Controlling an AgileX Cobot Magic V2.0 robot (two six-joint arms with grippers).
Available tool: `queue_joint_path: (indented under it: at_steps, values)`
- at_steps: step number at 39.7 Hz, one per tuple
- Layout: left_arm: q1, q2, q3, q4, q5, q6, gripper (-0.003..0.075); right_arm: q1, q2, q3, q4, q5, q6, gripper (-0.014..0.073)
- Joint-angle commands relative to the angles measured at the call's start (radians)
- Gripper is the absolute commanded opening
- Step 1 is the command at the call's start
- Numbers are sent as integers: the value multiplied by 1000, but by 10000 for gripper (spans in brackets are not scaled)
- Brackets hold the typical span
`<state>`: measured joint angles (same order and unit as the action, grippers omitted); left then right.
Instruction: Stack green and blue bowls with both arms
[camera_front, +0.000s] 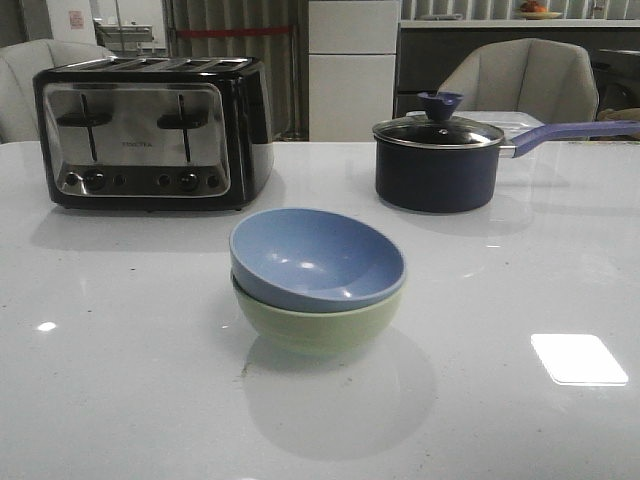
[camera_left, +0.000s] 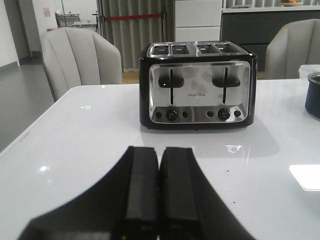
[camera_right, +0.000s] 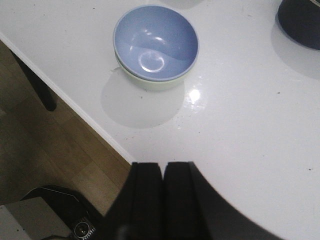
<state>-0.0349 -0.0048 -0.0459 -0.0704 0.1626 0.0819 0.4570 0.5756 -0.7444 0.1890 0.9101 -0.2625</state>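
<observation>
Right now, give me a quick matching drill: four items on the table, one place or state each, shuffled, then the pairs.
Items:
1. blue bowl
2. green bowl
3. toaster
4. saucepan

States:
A. back right of the table, glass lid on
B. nested on top, tilted
C. back left of the table, slots empty
D. underneath, sitting on the table

Pairs: 1-B, 2-D, 3-C, 4-A
</observation>
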Motion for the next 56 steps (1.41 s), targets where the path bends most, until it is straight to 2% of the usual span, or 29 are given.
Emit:
queue_joint_path:
  at_steps: [1, 5, 12, 17, 56]
  values:
    - [1, -20, 11, -10, -163, -9, 98, -3, 0, -26, 6, -59, -1, 27]
    - [1, -20, 59, -6, -258, -9, 99, -3, 0, -26, 6, -58, -1, 27]
    - [-1, -20, 57, 19, -254, -11, 100, -3, 0, -26, 6, -59, -1, 27]
    - [-1, -20, 57, 19, -254, -65, 100, -3, 0, -26, 6, -59, -1, 27]
    - [-1, -18, 57, 21, -254, -65, 99, -3, 0, -26, 6, -59, -1, 27]
